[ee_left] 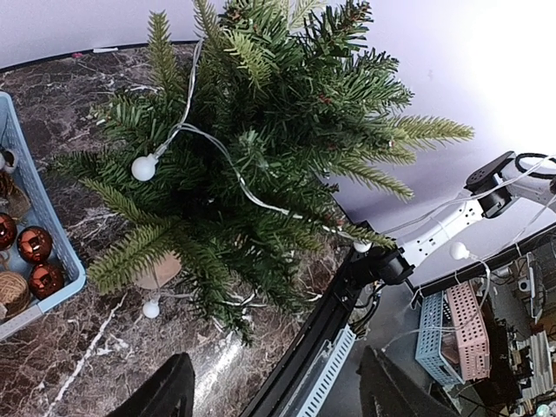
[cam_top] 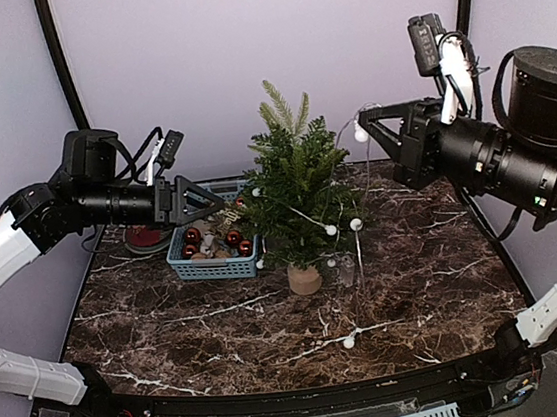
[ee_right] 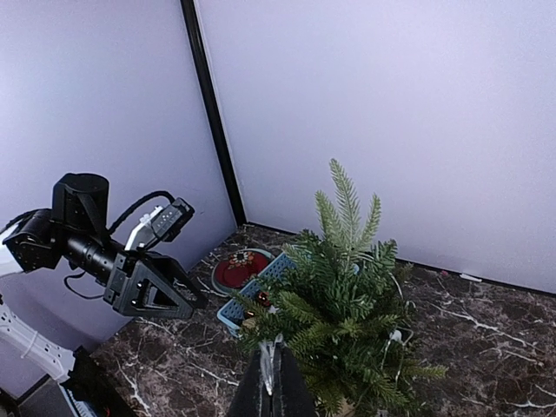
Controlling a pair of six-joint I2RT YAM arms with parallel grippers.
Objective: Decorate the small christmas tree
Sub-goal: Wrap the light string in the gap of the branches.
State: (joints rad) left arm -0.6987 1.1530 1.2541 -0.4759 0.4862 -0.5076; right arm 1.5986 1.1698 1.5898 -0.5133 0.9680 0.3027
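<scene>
Small christmas tree (cam_top: pixel 302 191) upright, left tool (cam_top: pixel 220 207) level, open, right tool (cam_top: pixel 363 119) raised, pinching light string (cam_top: pixel 356 224).

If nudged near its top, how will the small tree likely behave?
The small christmas tree looks top-heavy, bushy branches over a narrow wooden base, so it may tip. Branches probably flex; the draped light string could tug it.

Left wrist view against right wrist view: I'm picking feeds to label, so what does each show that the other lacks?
Left wrist only: the right arm's white link and pink and blue crates at far right. Right wrist only: the left end effector, open, and a red round mat. Both: the small christmas tree, blue basket, marble table.
</scene>
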